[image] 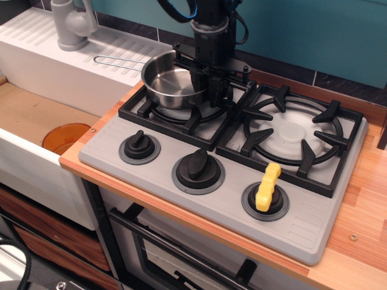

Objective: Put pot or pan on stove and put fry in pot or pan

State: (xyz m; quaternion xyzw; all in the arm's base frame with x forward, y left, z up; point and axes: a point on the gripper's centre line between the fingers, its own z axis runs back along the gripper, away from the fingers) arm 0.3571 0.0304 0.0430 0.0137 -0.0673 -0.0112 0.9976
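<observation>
The shiny steel saucepan [171, 81] sits on the left burner grate of the grey stove [115, 151], its wire handle [118, 59] pointing left over the sink's drainboard. My gripper [208, 84] reaches straight down at the pan's right rim, its fingers drawn close together on the rim. The pan's inside looks empty. The yellow crinkle-cut fry [268, 186] lies on top of the right knob at the stove's front, well apart from the gripper.
The right burner grate [293, 136] is bare. Two more black knobs [139, 145] [198, 165] line the front. A white sink with a grey tap [72, 24] is at left, with an orange disc [65, 138] down in it. A wooden counter edge runs along the right.
</observation>
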